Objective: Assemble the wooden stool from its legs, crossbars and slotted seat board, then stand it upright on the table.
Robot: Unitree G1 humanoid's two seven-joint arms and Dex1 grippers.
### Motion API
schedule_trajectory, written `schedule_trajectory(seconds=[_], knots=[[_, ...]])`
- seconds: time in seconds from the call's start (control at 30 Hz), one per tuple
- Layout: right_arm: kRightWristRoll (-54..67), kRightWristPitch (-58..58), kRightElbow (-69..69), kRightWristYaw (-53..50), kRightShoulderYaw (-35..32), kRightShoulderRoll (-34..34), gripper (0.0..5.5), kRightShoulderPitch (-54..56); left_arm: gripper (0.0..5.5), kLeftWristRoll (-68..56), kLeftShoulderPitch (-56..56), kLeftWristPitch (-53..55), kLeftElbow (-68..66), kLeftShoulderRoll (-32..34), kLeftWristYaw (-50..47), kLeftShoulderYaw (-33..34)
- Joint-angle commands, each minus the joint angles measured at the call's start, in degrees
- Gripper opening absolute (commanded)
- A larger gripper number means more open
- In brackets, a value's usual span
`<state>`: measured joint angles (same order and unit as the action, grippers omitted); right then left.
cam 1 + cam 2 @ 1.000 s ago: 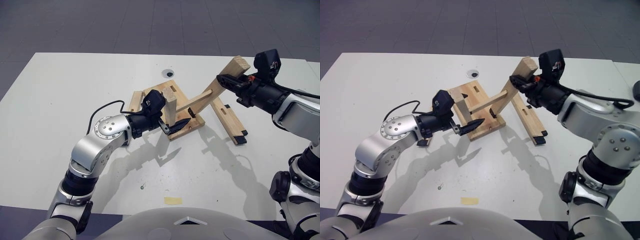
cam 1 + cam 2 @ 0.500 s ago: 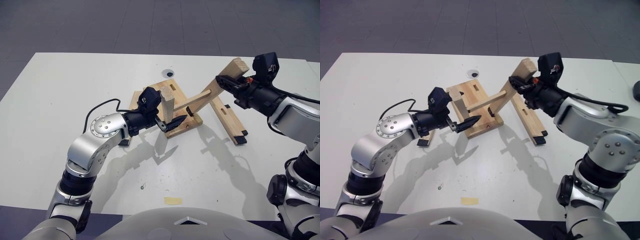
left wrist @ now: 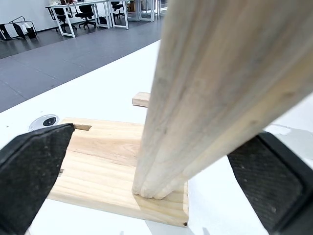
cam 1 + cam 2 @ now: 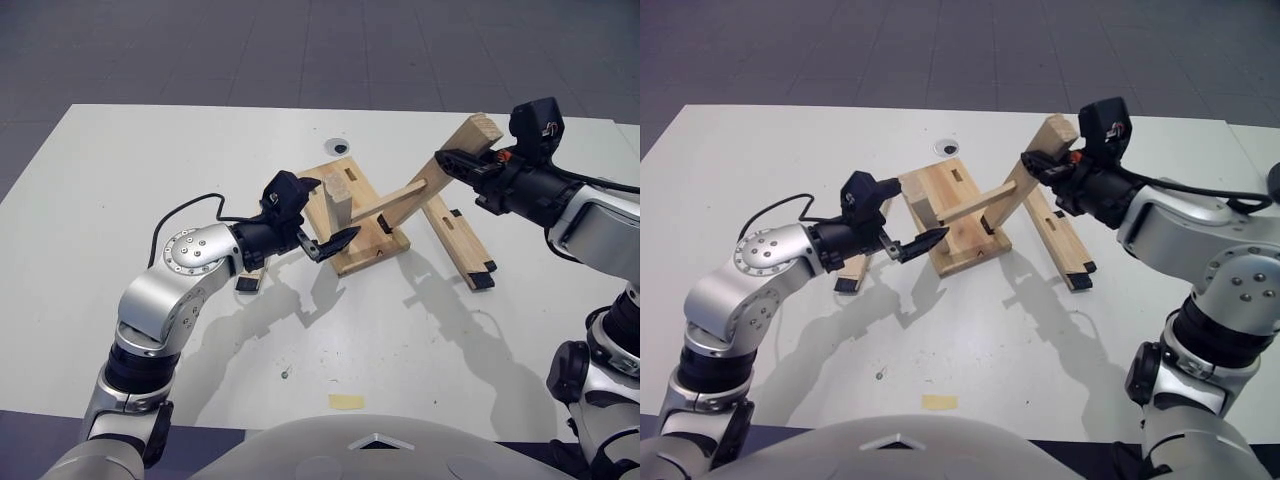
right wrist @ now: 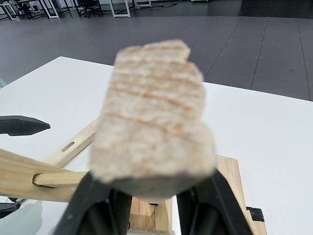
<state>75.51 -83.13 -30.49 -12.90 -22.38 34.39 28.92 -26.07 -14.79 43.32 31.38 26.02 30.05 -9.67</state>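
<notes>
White table (image 4: 120, 200); the seat board (image 4: 372, 252) lies flat mid-table with an upright leg (image 4: 337, 200) standing on it. My right gripper (image 4: 447, 160) clamps a tilted leg (image 4: 472, 133), whose crossbar (image 4: 395, 205) reaches the upright one. My left gripper (image 4: 335, 240) gapes around that upright. Next, I judge, the tilted leg needs lowering squarely into its slot.

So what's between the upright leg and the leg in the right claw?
A crossbar, slanting up from the upright leg to the held leg; both eye views show it.
</notes>
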Motion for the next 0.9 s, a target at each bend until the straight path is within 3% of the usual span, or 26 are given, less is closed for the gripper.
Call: schedule_trajectory(seconds=[0.03, 0.5, 0.9], knots=[[3.3, -1.5, 3.3, -1.5, 1.4, 3.1, 1.01, 4.0, 5.40, 0.6, 1.5, 0.4, 0.4, -0.5, -1.1, -0.4], [15.9, 3.4, 10.4, -9.4, 7.4, 9.6, 1.01, 9.8, 5.40, 1.4, 3.3, 0.2, 1.1, -1.9, -3.4, -1.7], [24.6, 11.2, 10.5, -14.4, 14.4, 17.1, 1.01, 7.0, 5.40, 2.9, 3.3, 0.1, 1.1, -2.5, -4.2, -2.5]])
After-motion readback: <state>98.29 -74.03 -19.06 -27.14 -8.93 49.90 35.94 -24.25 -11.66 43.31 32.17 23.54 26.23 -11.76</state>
